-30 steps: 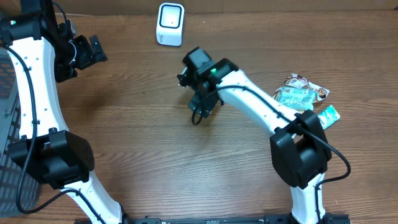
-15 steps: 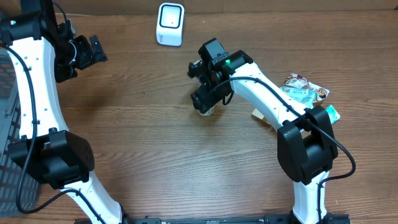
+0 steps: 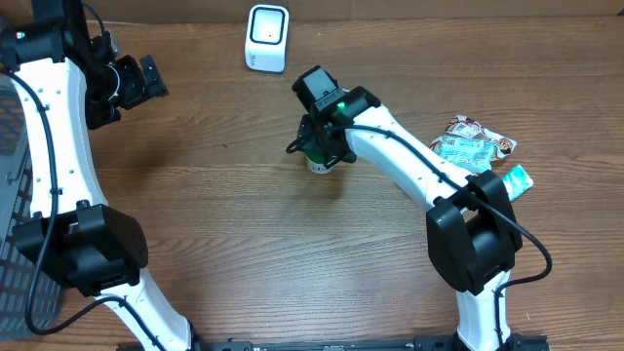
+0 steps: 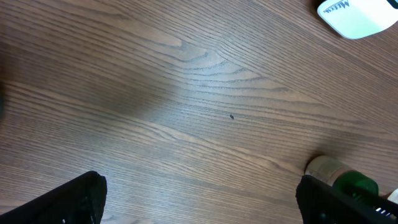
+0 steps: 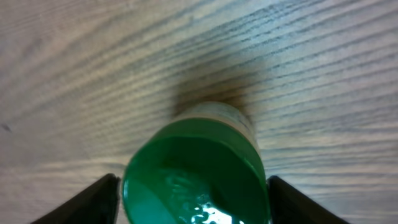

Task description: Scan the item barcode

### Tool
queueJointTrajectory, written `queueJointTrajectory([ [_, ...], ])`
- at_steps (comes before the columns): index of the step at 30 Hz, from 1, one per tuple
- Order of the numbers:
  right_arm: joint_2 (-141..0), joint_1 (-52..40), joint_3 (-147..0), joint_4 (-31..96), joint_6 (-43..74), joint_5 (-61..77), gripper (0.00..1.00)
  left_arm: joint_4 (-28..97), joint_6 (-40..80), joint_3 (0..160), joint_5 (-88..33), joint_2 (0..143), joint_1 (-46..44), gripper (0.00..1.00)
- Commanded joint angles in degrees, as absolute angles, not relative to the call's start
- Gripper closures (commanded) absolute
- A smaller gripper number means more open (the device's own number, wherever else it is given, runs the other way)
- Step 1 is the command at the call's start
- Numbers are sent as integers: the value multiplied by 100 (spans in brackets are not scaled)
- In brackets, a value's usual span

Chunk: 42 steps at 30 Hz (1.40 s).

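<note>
A small pale bottle [image 3: 318, 164] with a green cap [image 5: 194, 168] stands upright on the wooden table [image 3: 244, 234], a little in front of the white barcode scanner [image 3: 266, 37]. My right gripper [image 3: 318, 148] comes down over it. In the right wrist view my right gripper [image 5: 193, 200] has a black finger pressed to each side of the cap. No barcode shows on the bottle. My left gripper [image 4: 199, 198] hangs open over bare wood at the back left, holding nothing. From there the bottle [image 4: 329, 171] and the scanner [image 4: 359, 15] both show.
Several snack packets [image 3: 475, 144] lie at the right, with a green packet [image 3: 514, 181] beside my right arm's elbow. A dark grey crate [image 3: 8, 224] stands at the left edge. Bare wood lies between the bottle and the scanner.
My right gripper's jaws came in from wide open onto the bottle's cap. The gripper and bottle shifted slightly back and left toward the scanner. The left arm has not moved.
</note>
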State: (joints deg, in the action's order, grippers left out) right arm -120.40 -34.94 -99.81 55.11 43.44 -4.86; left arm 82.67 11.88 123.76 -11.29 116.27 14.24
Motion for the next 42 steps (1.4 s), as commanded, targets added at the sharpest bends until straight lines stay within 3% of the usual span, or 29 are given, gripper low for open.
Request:
queueJointTrajectory([
  [1, -11970, -3691, -10092, 5332, 4866, -904, 0, 8246, 1157, 12387, -1092, 11596, 1385, 0],
  [3, -11970, -3701, -10123, 5245, 4156, -974, 0, 8246, 1157, 12387, -1092, 11596, 1385, 0],
  [6, -11970, -3621, -10269, 5271, 2058, -1004, 0, 8246, 1157, 12387, -1092, 11596, 1385, 0],
  [9, -11970, -3597, -10313, 5395, -819, -1004, 0, 8246, 1157, 12387, -1092, 11596, 1385, 0],
  [14, -11970, -3583, -10224, 5446, -2156, -637, 0, 8246, 1157, 12387, -1092, 11596, 1385, 0],
  [23, -11972, -3354, -10114, 5642, -2298, 340, 8, 8246, 1160, 12387, -1092, 11596, 1385, 0],
  [35, -11972, -3210, -9620, 5118, -2298, 482, 9, 8246, 1157, 12387, -1092, 11596, 1385, 0],
  [42, -11972, -3212, -9590, 4860, -1933, 467, 25, 8246, 1157, 12387, -1092, 11596, 1385, 0],
])
